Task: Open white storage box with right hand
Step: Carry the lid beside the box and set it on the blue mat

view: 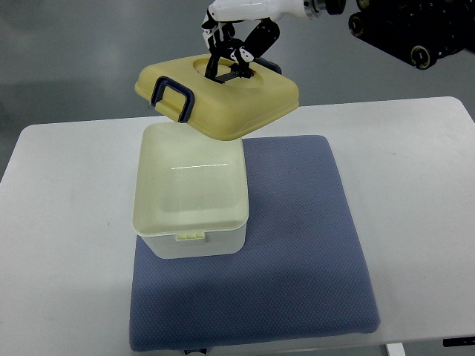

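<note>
The white storage box stands open on the left part of a blue mat, its inside bare. Its cream-yellow lid hangs in the air above the box's far end, tilted, with a dark blue latch on its left side. My right hand, white with black fingers, comes in from the top right and is shut on the lid's top handle. The left arm does not show.
The blue padded mat covers the middle of a white table. Black parts of the right arm show at the top right. Grey floor lies beyond the table's far edge.
</note>
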Robot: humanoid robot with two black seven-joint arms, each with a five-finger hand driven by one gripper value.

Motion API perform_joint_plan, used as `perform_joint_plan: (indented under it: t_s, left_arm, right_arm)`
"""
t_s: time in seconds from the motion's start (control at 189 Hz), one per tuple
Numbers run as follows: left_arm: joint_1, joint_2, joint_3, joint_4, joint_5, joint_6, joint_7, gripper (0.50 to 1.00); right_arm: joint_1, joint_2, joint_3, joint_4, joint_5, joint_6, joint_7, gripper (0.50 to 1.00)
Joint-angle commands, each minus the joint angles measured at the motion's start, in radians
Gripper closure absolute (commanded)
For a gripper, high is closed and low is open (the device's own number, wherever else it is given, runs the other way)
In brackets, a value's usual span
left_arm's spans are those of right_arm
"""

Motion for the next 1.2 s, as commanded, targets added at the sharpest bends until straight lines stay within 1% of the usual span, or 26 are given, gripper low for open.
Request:
perform_joint_plan:
  t_s: [0.0,0.042,0.19,0.428,0.513,0.799,1.195]
  left_arm:
    - [0.0,0.0,0.0,0.0,0.0,0.0,0.0,0.5]
    - [0.0,0.0,0.0,0.0,0.0,0.0,0.0,0.5]
    - [0.0,0.0,0.0,0.0,0.0,0.0,0.0,0.5]
    - [0.0,0.0,0.0,0.0,0.0,0.0,0.0,0.5]
    - [0.0,0.0,-0.001,0.0,0.0,0.0,-0.001,0.5]
    - [0.0,0.0,-0.001,0.0,0.0,0.0,-0.001,0.5]
    - [0.0,0.0,0.0,0.0,0.0,0.0,0.0,0.5]
  right_arm:
    - [-0.032,-0.056,-0.003,0.0,0.018,0.005,-0.029,1.0]
    - [-0.046,-0.078,-0.005,0.0,0.018,0.005,-0.04,1.0]
    - [-0.098,-0.145,0.005,0.003,0.02,0.002,-0.107,1.0]
    - [-0.205,-0.204,0.011,0.001,0.02,-0.012,-0.205,1.0]
    - [-0.233,-0.224,0.009,0.001,0.02,-0.012,-0.23,1.0]
    - [-0.3,-0.234,0.011,0.001,0.021,-0.012,-0.236,1.0]
    - [-0.363,-0.179,0.005,0.004,0.011,-0.011,-0.228,1.0]
